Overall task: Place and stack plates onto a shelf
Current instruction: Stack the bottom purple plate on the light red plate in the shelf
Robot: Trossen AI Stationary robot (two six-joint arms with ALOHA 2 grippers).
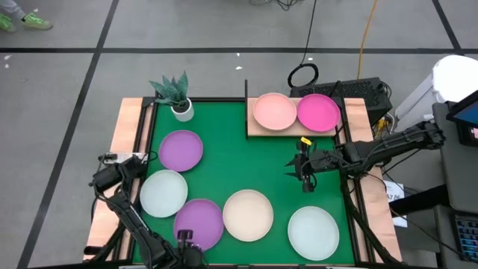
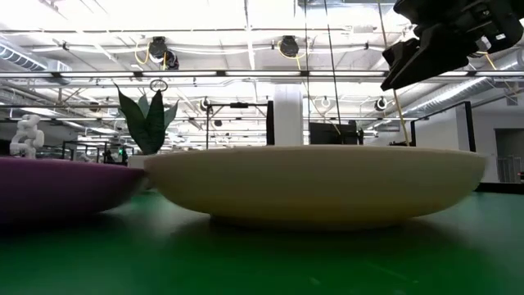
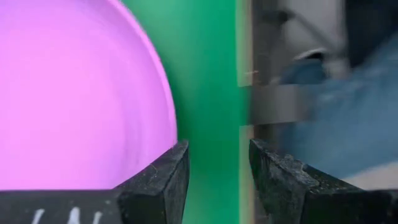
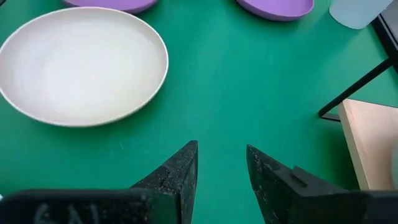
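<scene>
You have a bench [image 1: 224, 127] covered by a green mat, with the shelf [image 1: 258, 128] lying flat along its far edge, right of centre, a thin black post rising at the shelf's left far corner. On the shelf sit two plates side by side, touching: a salmon pink plate [image 1: 274, 111] on the left and a hot pink plate [image 1: 318, 111] on the right. Your other five plates lie on the mat: a purple plate [image 1: 181, 149] near the left side, a pale mint plate [image 1: 163, 192] just in front of it, a second purple plate [image 1: 200, 222] at the near edge, a cream plate [image 1: 248, 215] beside that one, and a whitish plate [image 1: 314, 232] at the near right. Your right gripper [image 1: 307, 178] hangs over bare mat just in front of the shelf, jaws a little apart and holding nothing. Your left gripper [image 1: 184, 243] sits at the near edge by the second purple plate, jaws parted and empty. A small potted plant [image 1: 178, 96] stands at the far left corner.
</scene>
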